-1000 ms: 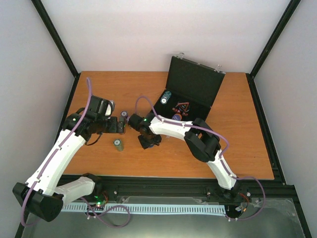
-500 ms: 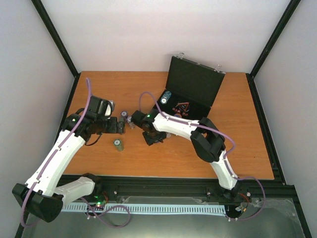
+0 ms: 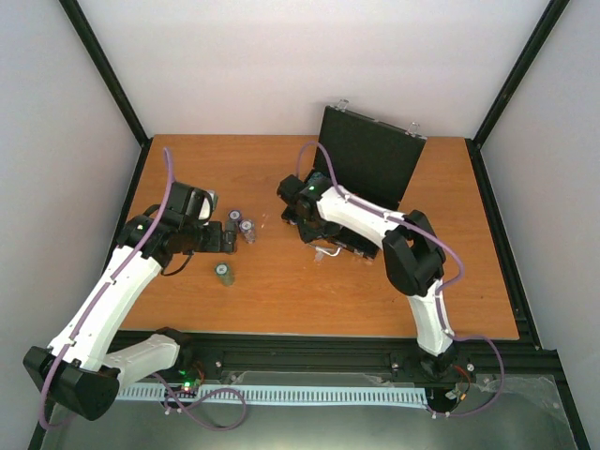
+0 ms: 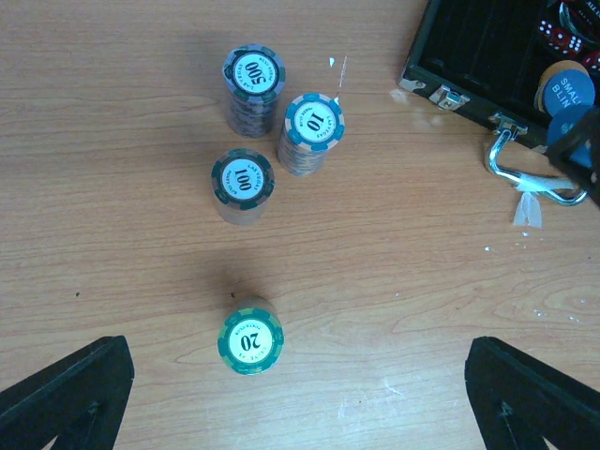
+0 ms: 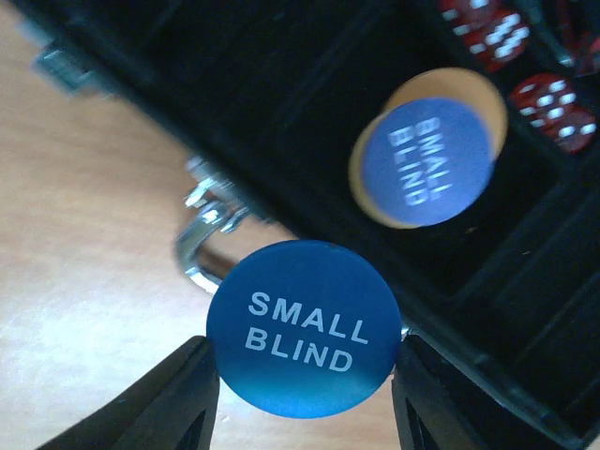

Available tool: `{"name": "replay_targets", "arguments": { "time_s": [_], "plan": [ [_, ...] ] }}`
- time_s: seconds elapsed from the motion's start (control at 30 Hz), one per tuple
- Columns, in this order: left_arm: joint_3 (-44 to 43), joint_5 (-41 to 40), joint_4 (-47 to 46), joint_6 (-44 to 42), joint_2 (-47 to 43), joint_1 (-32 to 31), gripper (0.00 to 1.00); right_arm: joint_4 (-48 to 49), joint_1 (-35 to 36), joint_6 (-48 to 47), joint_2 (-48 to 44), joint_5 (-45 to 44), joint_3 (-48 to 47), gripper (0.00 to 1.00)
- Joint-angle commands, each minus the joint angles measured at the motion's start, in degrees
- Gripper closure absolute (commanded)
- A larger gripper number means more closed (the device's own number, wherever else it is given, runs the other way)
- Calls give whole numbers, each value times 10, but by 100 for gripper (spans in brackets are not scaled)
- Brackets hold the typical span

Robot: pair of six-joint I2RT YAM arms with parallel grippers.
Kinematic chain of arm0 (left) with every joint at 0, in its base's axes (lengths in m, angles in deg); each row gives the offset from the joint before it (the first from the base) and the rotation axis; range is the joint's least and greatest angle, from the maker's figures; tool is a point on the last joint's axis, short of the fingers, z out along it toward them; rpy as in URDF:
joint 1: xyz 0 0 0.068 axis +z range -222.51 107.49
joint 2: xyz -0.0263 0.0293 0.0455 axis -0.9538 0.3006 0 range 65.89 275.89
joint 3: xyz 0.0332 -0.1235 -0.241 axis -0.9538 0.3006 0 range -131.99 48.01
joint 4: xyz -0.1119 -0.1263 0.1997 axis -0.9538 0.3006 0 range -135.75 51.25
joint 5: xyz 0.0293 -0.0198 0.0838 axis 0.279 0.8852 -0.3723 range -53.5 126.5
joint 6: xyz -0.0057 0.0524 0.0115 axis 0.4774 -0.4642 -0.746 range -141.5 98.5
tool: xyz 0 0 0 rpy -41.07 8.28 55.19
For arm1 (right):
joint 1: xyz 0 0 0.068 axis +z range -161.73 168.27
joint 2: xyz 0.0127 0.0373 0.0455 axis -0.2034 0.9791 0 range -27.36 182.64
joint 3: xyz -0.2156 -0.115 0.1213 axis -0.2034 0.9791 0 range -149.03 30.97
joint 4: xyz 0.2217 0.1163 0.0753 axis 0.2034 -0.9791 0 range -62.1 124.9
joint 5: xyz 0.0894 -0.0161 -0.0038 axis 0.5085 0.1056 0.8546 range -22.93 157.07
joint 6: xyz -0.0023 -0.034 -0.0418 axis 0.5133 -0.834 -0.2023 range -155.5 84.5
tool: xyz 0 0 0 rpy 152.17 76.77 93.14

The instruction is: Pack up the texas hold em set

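2 arms, same build. Left arm & right arm: white shells on long links, black at joints. Purple cable runs loose along each, looping off near the wrist. Small green light on each forearm. Left gripper & right gripper: plain black wedge fingers, no markings.

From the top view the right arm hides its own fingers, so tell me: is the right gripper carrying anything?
Observer: Yes, the right gripper is shut on a blue disc marked SMALL BLIND, at the case front edge.
Operator: Anything in the case already?
Observer: A second blue disc lying on an orange disc, red dice beside them.
Operator: What do the loose stacks read?
Observer: 500 stack, 10 stack, 100 stack, 20 stack.
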Motion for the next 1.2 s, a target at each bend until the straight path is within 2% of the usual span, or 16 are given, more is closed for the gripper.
{"name": "replay_targets", "arguments": {
  "time_s": [0.0, 0.43, 0.87, 1.17],
  "plan": [
    [0, 6, -8, -1, 0, 1, 0, 11, -36, -21, -20, -38, -11, 48],
    [-5, 5, -14, -3, 25, 1, 0, 55, -101, -49, 17, -60, -20, 48],
    [-10, 2, -16, 1, 39, 0, 0, 62, -116, -56, 60, -48, -41, 47],
    [-14, 1, -16, 4, 43, 1, 0, 64, -116, -52, 65, -39, -38, 41]
  ]
}}
